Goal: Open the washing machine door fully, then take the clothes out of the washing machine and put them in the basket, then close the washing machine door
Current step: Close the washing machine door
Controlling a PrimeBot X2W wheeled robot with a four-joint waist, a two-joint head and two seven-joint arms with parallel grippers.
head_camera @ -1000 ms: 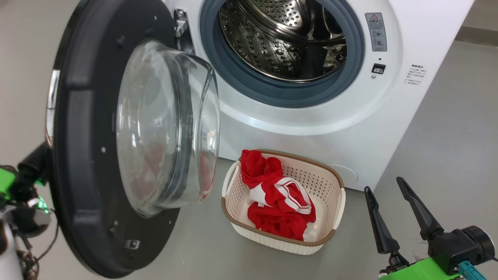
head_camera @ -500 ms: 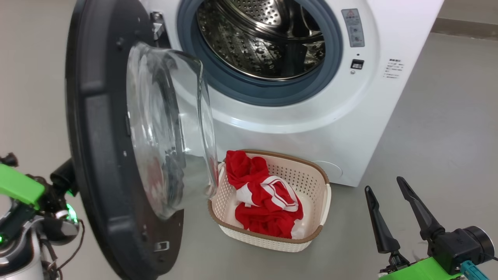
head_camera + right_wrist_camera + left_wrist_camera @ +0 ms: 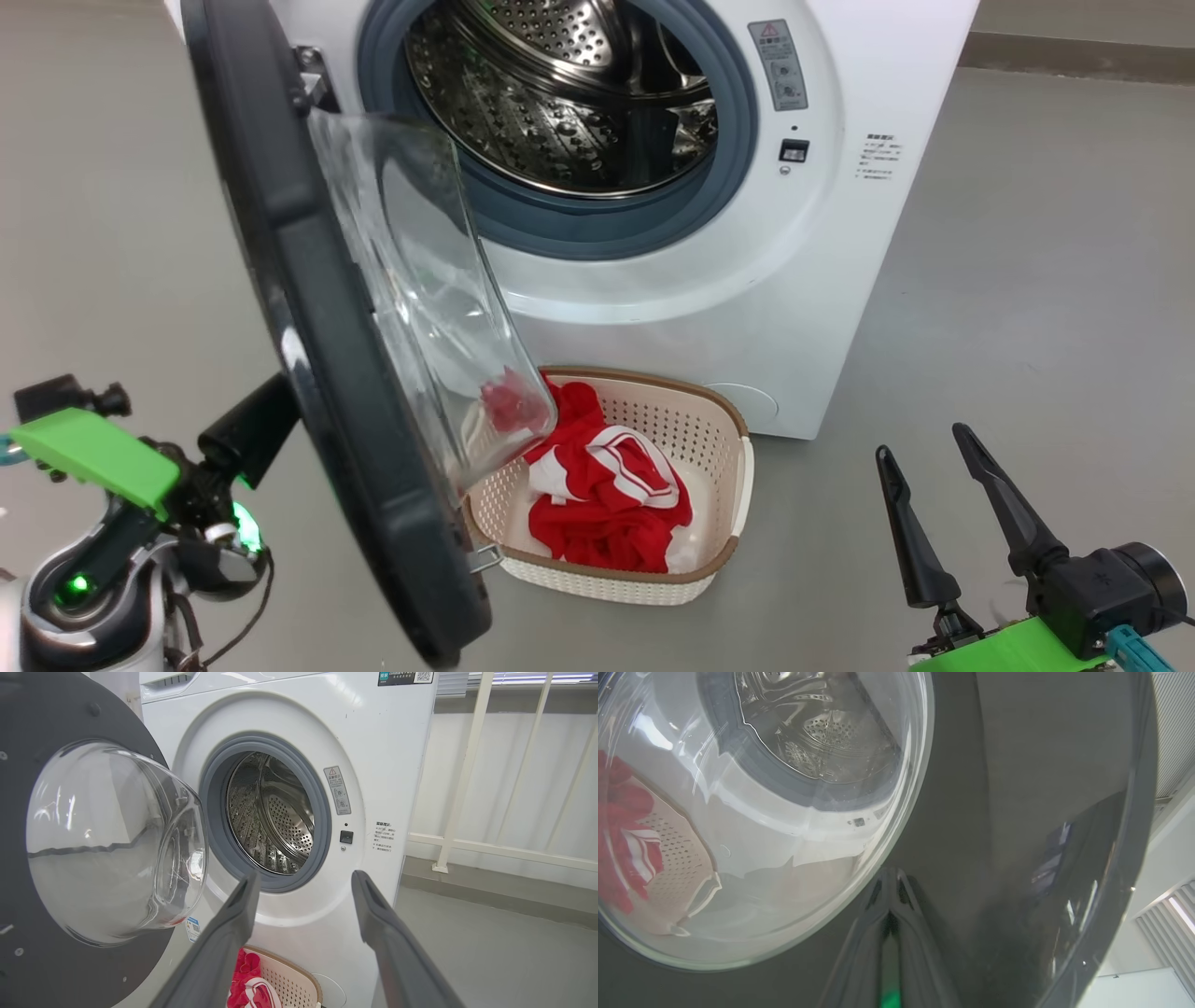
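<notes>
The washing machine [image 3: 653,308] filled the head view toward 12 o'clock, its steel drum [image 3: 560,103] showing inside the grey rubber ring [image 3: 738,121]. The washing machine door [image 3: 308,280] stood partly open at 9 o'clock of the opening, hinged on that side, nearly edge-on to the head camera, its clear glass bowl [image 3: 420,280] bulging toward the machine. On the floor [image 3: 1027,280] at 6 o'clock of the opening, just before the machine's foot, sat the basket [image 3: 616,583], its near-left corner hidden behind the door's lower edge. The clothes [image 3: 607,504] lay bunched inside it, red with white stripes. At 8 o'clock, the left claw [image 3: 889,877] was closed with both fingers together, gripping nothing, its tips pressed against the door's glossy black outer face beside the glass. At 4 o'clock, the right claw [image 3: 922,441] hung wide apart and empty, well clear of the basket and the machine.
</notes>
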